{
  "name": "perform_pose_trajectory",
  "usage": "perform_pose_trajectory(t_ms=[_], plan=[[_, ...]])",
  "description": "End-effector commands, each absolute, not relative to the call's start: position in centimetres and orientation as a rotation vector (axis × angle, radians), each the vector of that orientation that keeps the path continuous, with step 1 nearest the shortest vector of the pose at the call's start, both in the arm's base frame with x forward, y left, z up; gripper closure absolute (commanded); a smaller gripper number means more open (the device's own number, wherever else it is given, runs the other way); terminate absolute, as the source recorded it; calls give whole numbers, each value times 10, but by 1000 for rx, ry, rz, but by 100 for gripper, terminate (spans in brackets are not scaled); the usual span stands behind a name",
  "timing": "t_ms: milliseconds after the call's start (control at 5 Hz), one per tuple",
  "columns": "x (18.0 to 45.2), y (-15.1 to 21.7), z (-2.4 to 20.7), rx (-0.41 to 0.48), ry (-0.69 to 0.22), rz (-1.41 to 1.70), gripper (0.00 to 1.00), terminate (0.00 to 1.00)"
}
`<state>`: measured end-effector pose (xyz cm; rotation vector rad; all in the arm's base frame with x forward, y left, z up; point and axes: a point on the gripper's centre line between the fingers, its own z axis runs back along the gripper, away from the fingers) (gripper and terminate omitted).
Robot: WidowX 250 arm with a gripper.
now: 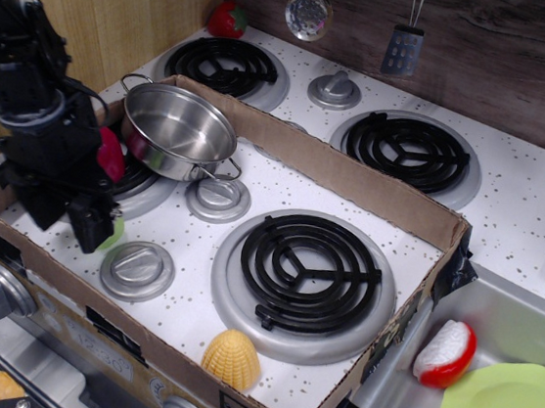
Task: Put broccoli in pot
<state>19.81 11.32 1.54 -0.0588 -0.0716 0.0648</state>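
The pot (177, 132) is a shiny steel saucepan that sits tilted on the left burner inside the cardboard box. Only a thin green edge of the broccoli (114, 235) shows, on the stove top next to a grey knob (137, 269). My black gripper (67, 218) is low over the broccoli and covers most of it. Its two fingers stand apart, with the right fingertip (92, 228) right against the broccoli. Nothing is held.
A low cardboard wall (354, 179) rings the front burners. A magenta-red toy pepper (111, 154) lies between my arm and the pot. A yellow corn piece (232, 359) sits at the front edge. The large burner (307, 267) is in the middle. The sink (510, 325) with a green plate (511, 404) is at the right.
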Motion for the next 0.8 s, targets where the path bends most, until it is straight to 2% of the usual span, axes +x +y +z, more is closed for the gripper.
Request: perform_pose_trajectory(t_ms=[0, 400, 600], plan=[[216, 114, 25, -43, -103, 18, 100, 0], [216, 112, 38, 0, -112, 9, 100, 0], [225, 109, 74, 7, -85, -13, 100, 0]])
